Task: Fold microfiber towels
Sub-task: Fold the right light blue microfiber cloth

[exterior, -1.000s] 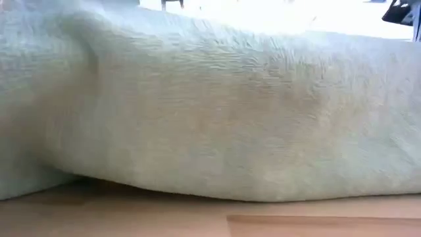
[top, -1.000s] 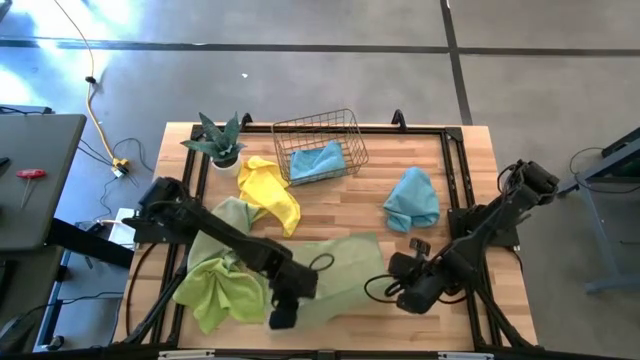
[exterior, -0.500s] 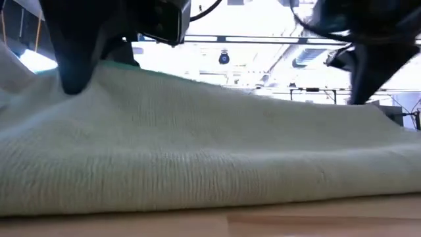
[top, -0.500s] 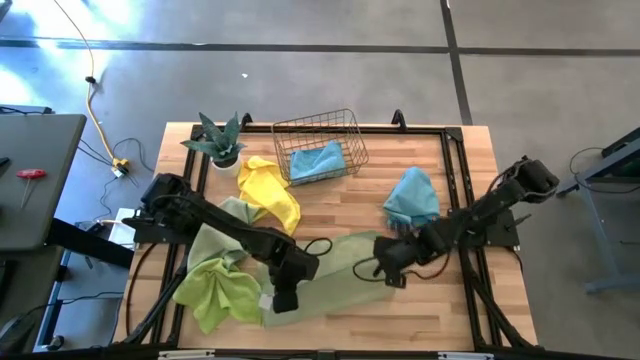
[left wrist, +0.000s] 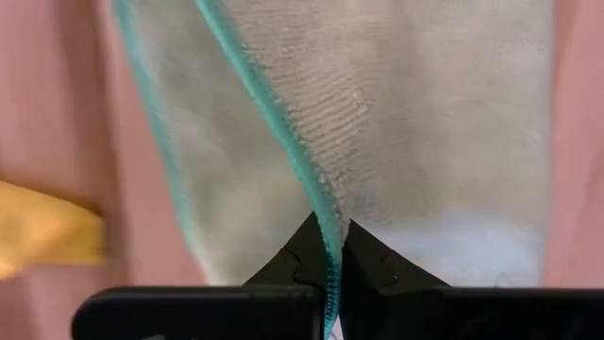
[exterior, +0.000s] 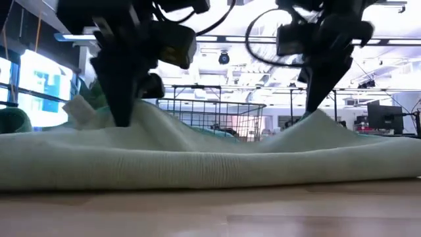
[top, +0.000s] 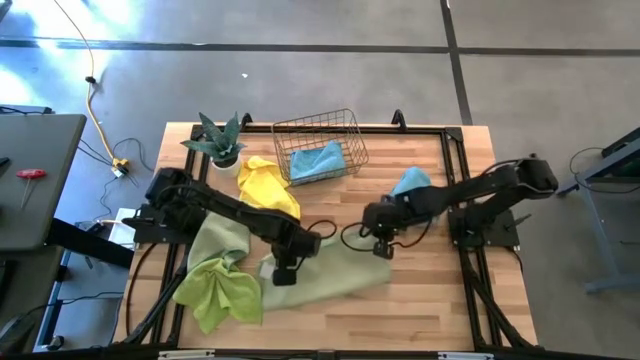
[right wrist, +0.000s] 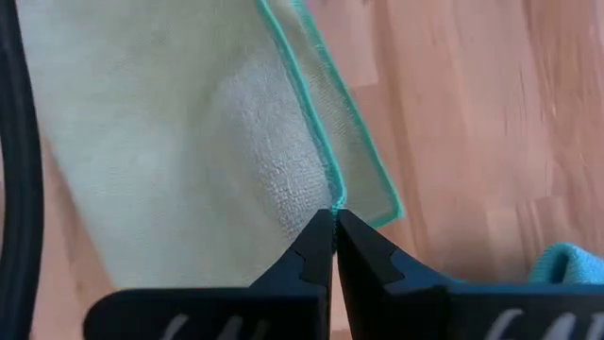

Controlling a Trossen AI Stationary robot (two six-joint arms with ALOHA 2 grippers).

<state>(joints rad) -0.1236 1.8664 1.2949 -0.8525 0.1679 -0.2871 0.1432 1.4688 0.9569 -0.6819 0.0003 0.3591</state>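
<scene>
While both grippers are clamped on the pale sage towel (top: 325, 275), I've got it stretched across the tabletop's middle toward the front edge. Left gripper (top: 283, 272) pinches one teal-hemmed corner, right gripper (top: 382, 247) the other; the towel's free body trails frontward from both. Wrist views show the hems nipped between fingertips; the low view shows two lifted peaks.

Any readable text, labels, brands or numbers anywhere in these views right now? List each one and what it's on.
None can be read in any view.
The pale sage towel, pinched by the left gripper and the right gripper, shows a plain teal hem and a small white tag, no readable text.
The wire basket and the potted plant carry no visible label.
The room behind, in the low view: any signs are too blurred to read.
</scene>
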